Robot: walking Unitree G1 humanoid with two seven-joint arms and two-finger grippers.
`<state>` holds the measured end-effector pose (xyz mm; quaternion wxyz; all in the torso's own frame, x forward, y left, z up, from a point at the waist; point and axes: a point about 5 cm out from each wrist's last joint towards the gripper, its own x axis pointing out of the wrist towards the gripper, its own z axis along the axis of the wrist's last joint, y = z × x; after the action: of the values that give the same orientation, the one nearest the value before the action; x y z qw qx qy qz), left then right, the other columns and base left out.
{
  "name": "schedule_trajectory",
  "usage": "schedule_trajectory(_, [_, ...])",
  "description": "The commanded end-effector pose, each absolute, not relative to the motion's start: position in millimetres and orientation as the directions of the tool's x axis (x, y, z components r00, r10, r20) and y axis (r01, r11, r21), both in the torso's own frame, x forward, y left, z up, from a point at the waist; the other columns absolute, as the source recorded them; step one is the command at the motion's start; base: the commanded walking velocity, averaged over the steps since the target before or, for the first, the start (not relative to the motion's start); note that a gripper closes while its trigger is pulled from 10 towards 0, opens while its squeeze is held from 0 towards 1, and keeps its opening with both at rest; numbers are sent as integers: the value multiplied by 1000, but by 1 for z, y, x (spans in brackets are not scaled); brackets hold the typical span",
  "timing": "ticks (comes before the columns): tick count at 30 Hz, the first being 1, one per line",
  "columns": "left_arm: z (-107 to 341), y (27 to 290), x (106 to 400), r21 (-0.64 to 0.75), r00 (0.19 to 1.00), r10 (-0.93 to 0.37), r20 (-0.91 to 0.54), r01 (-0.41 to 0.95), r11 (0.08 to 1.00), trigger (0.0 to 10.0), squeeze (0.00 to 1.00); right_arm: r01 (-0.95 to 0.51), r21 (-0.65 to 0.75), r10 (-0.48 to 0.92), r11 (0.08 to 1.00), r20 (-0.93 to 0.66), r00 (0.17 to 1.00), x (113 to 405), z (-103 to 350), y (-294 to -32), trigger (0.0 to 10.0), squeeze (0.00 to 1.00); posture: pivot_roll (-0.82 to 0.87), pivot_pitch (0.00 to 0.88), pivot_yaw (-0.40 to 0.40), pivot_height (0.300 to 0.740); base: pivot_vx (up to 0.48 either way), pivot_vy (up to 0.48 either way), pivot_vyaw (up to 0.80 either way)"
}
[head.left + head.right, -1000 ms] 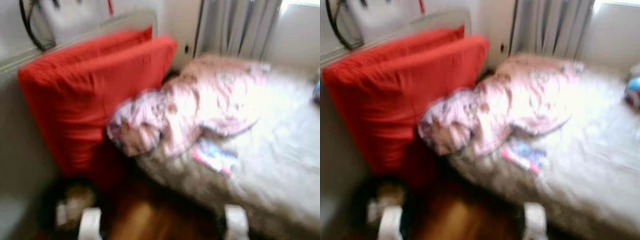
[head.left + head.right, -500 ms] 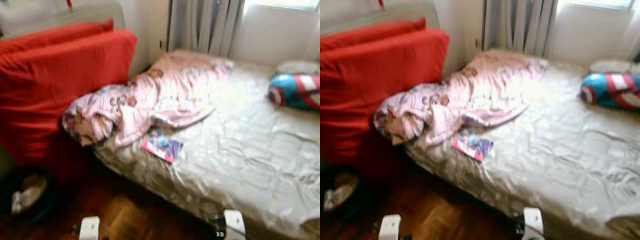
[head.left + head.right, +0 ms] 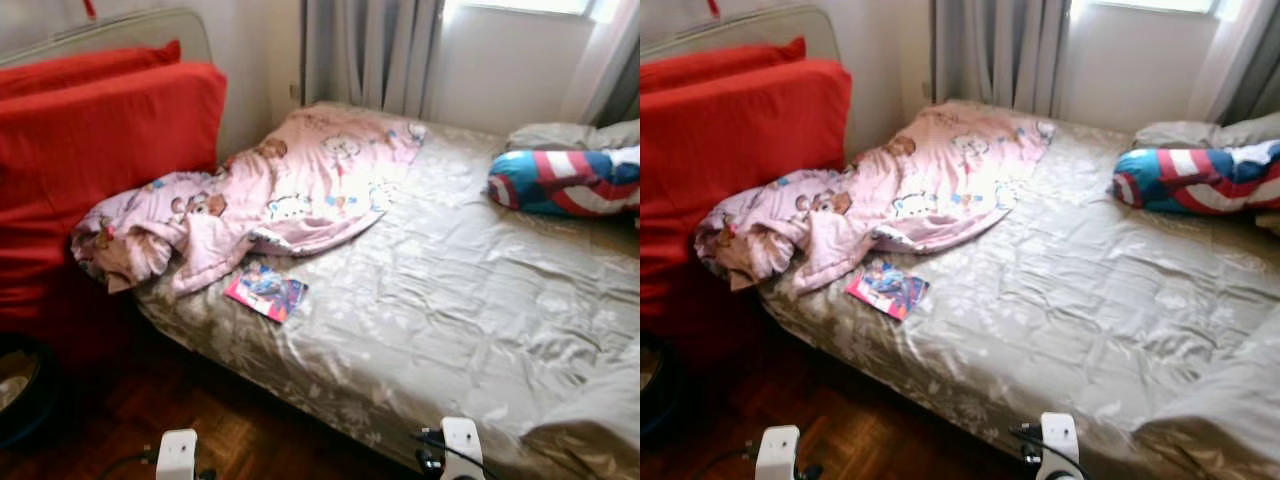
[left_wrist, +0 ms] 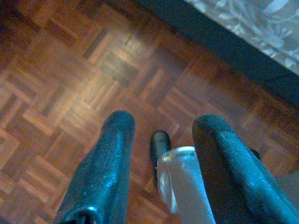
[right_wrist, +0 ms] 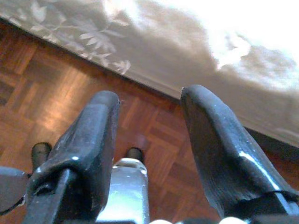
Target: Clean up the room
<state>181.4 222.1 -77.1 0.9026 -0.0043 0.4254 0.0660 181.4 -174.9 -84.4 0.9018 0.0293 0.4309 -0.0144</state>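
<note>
A: Book [image 3: 266,290] on the bed [image 3: 470,300], near the edge, just beside the crumpled pink blanket [image 3: 270,195]. Likely the first pick for the cleanup, my guess.

B: What changed?

A: Camera swung right over the last second. Red cushion [image 3: 110,150] slid toward the left of frame, blur cleared, more of the bed came in, plus the striped red-white-blue pillow [image 3: 565,182] at the far right. The things didn't move, the view did. Means the robot has turned to face the bed and can now see the clutter sharply.

B: Jaws?

A: Left gripper [image 4: 161,158] hangs well above the wooden floor [image 4: 70,84], jaws spread wide, nothing between them. Right gripper [image 5: 149,135] same, wide and empty, over the floor right at the bed's edge.

B: Book relative to them?

A: Well apart. It sits up on the bed, ahead and toward the robot's left; both arms are in front of it, well above the floor. Left arm looks the closer one. It'd need to step in first.
</note>
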Motion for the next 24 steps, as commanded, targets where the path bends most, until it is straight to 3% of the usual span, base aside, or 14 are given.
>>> schedule_trajectory(1, [-79, 218, 179, 40, 619, 105, -778, -118, 992, 10000, 0, 66, 24, -23, 998, -780, 626, 181, -84, -183, 10000, 0, 18, 0, -7, 740, 0, -337, 0])
schedule_trajectory(18, [-78, 215, 184, 37, 630, 106, -770, -121, 992, 10000, 0, 80, 27, -29, 996, -779, 626, 181, -84, -183, 10000, 0, 14, 0, -8, 740, 0, -337, 0])
schedule_trajectory(24, [-78, 214, 183, 34, 627, 108, -771, -129, 991, 10000, 0, 82, 27, -29, 996, -783, 621, 181, -84, -182, 10000, 0, 11, 1, -8, 740, 0, 0, -129])
